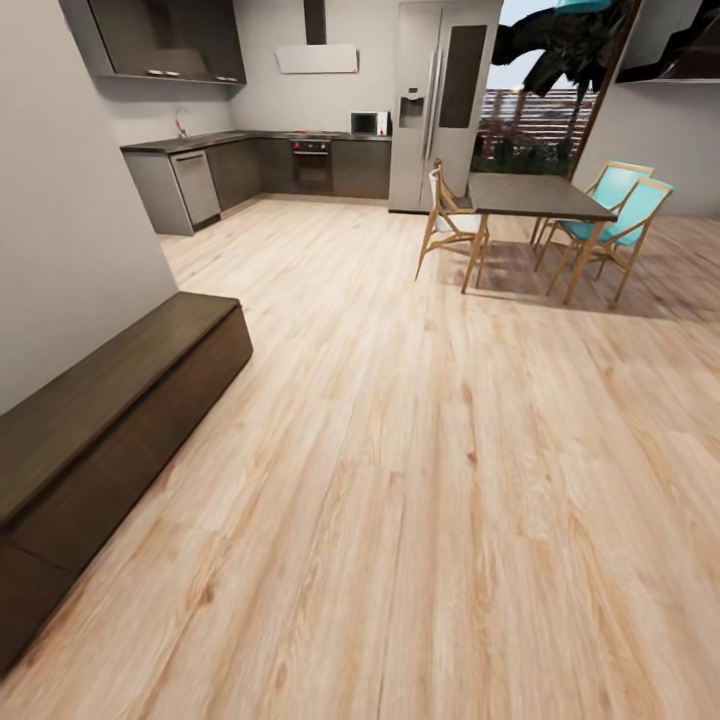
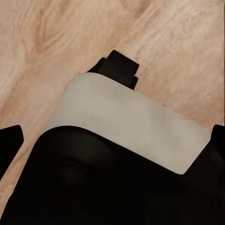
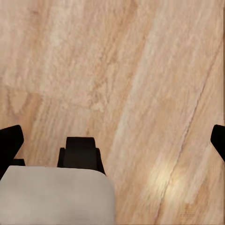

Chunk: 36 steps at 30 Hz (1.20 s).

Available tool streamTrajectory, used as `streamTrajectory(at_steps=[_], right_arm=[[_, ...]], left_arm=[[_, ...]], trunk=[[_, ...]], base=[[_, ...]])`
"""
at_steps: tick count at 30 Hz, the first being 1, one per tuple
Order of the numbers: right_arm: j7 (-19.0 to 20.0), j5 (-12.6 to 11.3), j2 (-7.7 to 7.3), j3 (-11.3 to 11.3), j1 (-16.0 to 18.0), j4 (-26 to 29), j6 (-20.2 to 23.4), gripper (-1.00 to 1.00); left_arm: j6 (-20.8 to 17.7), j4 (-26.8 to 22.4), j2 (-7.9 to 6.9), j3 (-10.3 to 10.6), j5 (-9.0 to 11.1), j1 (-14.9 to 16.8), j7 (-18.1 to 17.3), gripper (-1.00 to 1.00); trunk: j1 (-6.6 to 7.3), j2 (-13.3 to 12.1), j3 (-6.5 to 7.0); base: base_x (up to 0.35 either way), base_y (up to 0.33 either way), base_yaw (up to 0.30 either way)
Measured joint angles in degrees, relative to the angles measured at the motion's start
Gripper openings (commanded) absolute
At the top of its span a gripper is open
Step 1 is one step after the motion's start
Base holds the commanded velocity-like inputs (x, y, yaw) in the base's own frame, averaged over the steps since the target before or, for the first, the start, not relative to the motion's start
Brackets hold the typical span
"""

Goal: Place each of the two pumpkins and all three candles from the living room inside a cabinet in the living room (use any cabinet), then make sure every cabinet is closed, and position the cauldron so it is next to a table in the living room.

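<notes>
Both grippers hang over bare floor (image 3: 140, 70), apparently wide apart and carrying nothing. Robot seems in transit; cabinet (image 1: 110, 400) fronts sit shut

The cabinet (image 1: 110, 420) runs out of the head view at its left and lower edge, so its full length stays unseen. The refrigerator (image 1: 440, 100) is cropped at the top. In both wrist views, the dark fingertips (image 3: 9, 140) are clipped by the frame edges.
</notes>
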<state>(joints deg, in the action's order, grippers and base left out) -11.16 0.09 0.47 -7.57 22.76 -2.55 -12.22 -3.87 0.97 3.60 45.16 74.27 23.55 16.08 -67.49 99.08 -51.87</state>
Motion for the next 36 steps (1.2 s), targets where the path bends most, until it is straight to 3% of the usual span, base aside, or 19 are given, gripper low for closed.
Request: streamTrajectory(at_steps=[20, 36], right_arm=[[0.00, 0.07, 0.05, 0.01, 0.00, 0.08, -0.09, 1.00], [0.00, -0.05, 0.03, 0.01, 0.00, 0.18, -0.09, 1.00]], left_arm=[[0.00, 0.00, 0.00, 0.01, 0.00, 0.00, 0.00, 1.00], [0.00, 0.00, 0.09, 0.01, -0.09, 0.00, 0.00, 1.00]], trunk=[[0.00, 0.00, 0.00], [0.00, 0.00, 0.00]], base=[[0.331, -0.007, 0.000], [0.320, -0.145, 0.046]])
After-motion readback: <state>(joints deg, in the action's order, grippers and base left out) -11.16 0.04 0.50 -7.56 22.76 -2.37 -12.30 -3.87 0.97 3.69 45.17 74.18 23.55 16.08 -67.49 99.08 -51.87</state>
